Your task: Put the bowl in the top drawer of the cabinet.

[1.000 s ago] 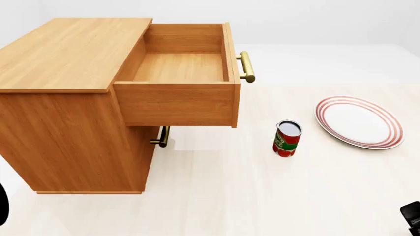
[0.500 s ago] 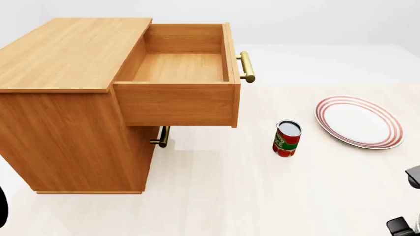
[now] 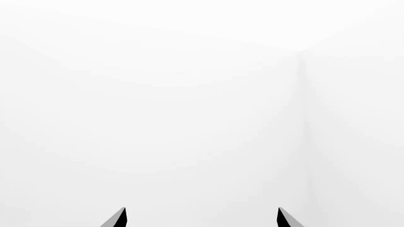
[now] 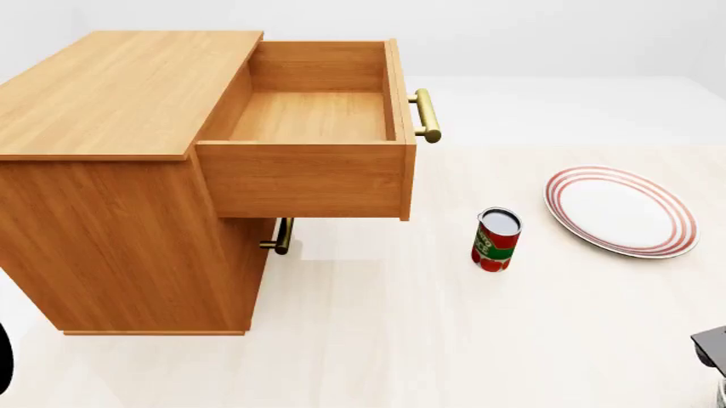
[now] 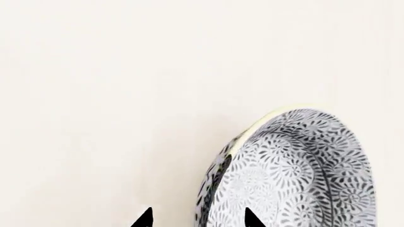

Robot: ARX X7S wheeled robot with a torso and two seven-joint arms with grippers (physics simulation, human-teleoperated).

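While looking close in from the right wrist, can see one bowl [image 5: 296,175], tipped up on its edge over the pale table [image 5: 113,80]. Sits just past the right gripper [image 5: 198,218], against the tip of one finger [image 5: 251,218]; two dark tips show, set a little apart. Cannot tell if pinching the bowl's rim or only beside it.

From the left wrist, only two tips of the left gripper [image 3: 200,218], spread wide, nothing between, only white wall ahead.

From the head, one dark bit of the right arm [image 4: 711,344] at the near edge, in a different spot than half a second back. Farther out, one red can [image 4: 496,240], standing up. Beyond that, one flat plate [image 4: 621,211] with red rings. Farther still, one cabinet [image 4: 108,170] with two drawers: the top drawer [image 4: 312,127] pulled out, holding nothing, and a lower one showing only its handle [image 4: 278,238]. Can, plate, cabinet all same as before.
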